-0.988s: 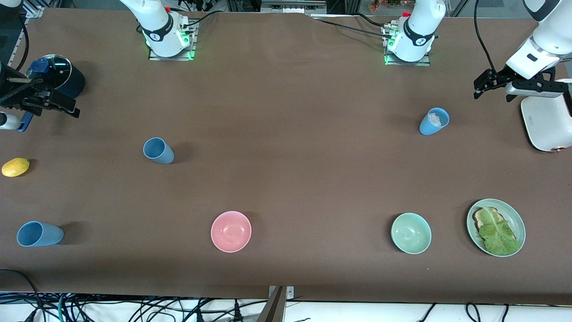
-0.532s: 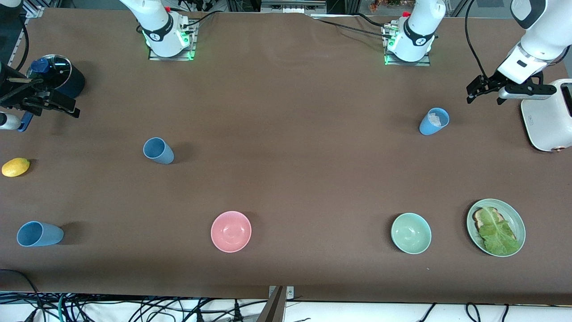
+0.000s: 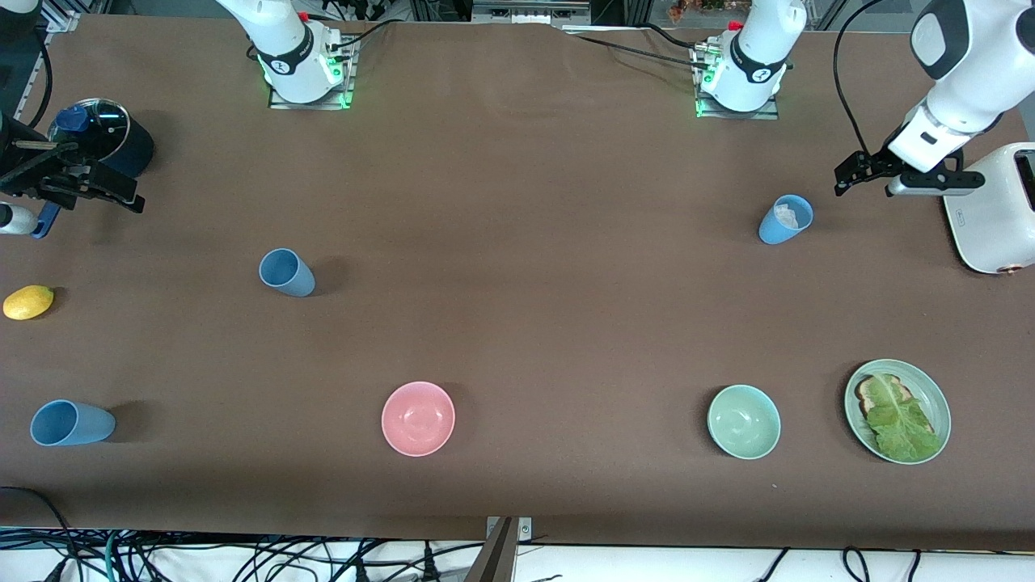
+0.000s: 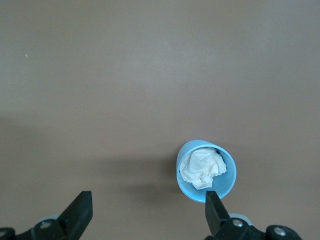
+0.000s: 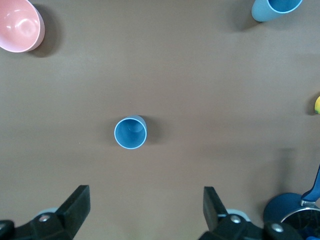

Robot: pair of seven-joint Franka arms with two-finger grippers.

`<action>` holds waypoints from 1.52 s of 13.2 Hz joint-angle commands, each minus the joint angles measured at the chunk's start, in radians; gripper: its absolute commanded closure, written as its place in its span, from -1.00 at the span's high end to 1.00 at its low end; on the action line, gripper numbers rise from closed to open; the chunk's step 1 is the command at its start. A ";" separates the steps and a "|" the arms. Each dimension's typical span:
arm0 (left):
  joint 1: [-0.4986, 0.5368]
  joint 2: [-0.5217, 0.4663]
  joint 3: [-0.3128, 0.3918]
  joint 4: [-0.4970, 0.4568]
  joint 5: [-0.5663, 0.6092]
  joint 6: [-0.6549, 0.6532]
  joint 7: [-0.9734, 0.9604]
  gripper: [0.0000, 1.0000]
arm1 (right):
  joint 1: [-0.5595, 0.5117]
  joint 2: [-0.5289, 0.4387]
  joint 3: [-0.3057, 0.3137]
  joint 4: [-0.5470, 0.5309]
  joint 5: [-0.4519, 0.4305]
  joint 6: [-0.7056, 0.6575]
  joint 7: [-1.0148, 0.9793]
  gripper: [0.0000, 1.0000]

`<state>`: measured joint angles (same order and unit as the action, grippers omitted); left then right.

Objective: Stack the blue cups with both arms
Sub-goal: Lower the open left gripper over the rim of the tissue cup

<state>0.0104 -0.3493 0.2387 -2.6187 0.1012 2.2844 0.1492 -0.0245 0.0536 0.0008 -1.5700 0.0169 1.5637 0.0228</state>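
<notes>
Right tool (image 3: 81, 190) up over the right arm's end of the bench, beside dark lidded saucepan (image 3: 105, 133), fingers spread wide, nothing held; same in right wrist view (image 5: 145, 210). Yellow lemon (image 3: 28, 301) at bench edge, near that end. Three blue cups, all upright on bench, well apart: first cup (image 3: 69, 423) near the front camera at the right arm's end, empty; second cup (image 3: 287, 272) farther from camera, toward the middle, empty, seen from above in right wrist view (image 5: 130, 133). Pink bowl (image 3: 418, 418) and green bowl (image 3: 744, 421) along the near edge, untouched. Third cup (image 3: 785, 219) toward the left arm's end, crumpled white paper inside (image 4: 202, 167). Green plate (image 3: 930, 396) with toast and lettuce near the camera. Left tool (image 3: 861, 171) in the air between third cup and white toaster (image 3: 990, 218), fingers apart, empty; third cup right by one finger (image 4: 217, 215) in left wrist view. Likely handling: thin plastic tumblers, light, stiff enough but easy to tip or squash, smooth tapered wall probably slippery. Best grip probably across the rim or upper wall, one finger in, one out, or around the body just under the rim. Paper wad probably blocks nesting into third cup. Stacking not started.
</notes>
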 commanded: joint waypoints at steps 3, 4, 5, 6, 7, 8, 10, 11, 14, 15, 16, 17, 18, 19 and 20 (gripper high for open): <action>-0.013 0.088 0.008 -0.020 0.011 0.064 -0.025 0.99 | -0.003 -0.008 0.001 -0.004 0.005 0.004 0.000 1.00; -0.013 0.105 0.008 -0.033 0.011 0.088 -0.034 0.99 | -0.003 -0.008 0.001 -0.004 0.005 0.004 0.000 1.00; -0.015 0.115 0.008 -0.044 0.011 0.117 -0.040 0.99 | -0.003 -0.009 0.001 -0.004 0.005 0.004 0.000 1.00; -0.018 0.128 0.007 -0.052 0.011 0.131 -0.051 0.99 | -0.003 -0.008 0.001 -0.004 0.005 0.004 0.000 1.00; -0.021 0.133 0.007 -0.052 0.011 0.135 -0.057 0.99 | -0.003 -0.008 0.001 -0.004 0.005 0.004 0.000 1.00; -0.030 0.142 0.008 -0.053 0.011 0.136 -0.059 0.99 | -0.003 -0.008 0.001 -0.004 0.005 0.004 0.000 1.00; -0.046 0.157 0.007 -0.053 0.011 0.138 -0.085 0.99 | -0.003 -0.008 0.001 -0.004 0.005 0.004 0.000 1.00; -0.058 0.161 0.007 -0.053 0.011 0.138 -0.095 0.99 | -0.003 -0.008 0.001 -0.004 0.005 0.004 0.000 1.00; -0.059 0.193 0.007 -0.061 0.011 0.168 -0.100 0.99 | -0.003 -0.008 0.001 -0.004 0.005 0.004 0.000 1.00; -0.059 0.207 0.007 -0.063 0.011 0.194 -0.100 0.99 | -0.003 -0.008 0.001 -0.004 0.005 0.004 0.000 1.00; -0.059 0.217 0.007 -0.064 0.011 0.201 -0.100 0.99 | -0.003 -0.008 0.001 -0.004 0.005 0.004 0.000 1.00; -0.066 0.225 0.007 -0.063 0.011 0.210 -0.100 0.99 | -0.003 -0.008 0.001 -0.004 0.005 0.004 0.000 1.00; -0.069 0.237 0.007 -0.064 0.011 0.233 -0.100 0.99 | -0.003 -0.008 0.001 -0.004 0.005 0.004 0.000 1.00; -0.069 0.259 0.007 -0.064 0.011 0.251 -0.100 0.99 | -0.003 -0.008 0.001 -0.004 0.005 0.004 0.000 1.00; -0.070 0.272 0.007 -0.063 0.011 0.271 -0.100 0.99 | -0.003 -0.008 0.001 -0.004 0.005 0.004 0.000 1.00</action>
<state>-0.0440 -0.1035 0.2383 -2.6730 0.1012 2.5067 0.0647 -0.0245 0.0536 0.0008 -1.5701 0.0169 1.5637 0.0228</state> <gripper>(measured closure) 0.004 0.000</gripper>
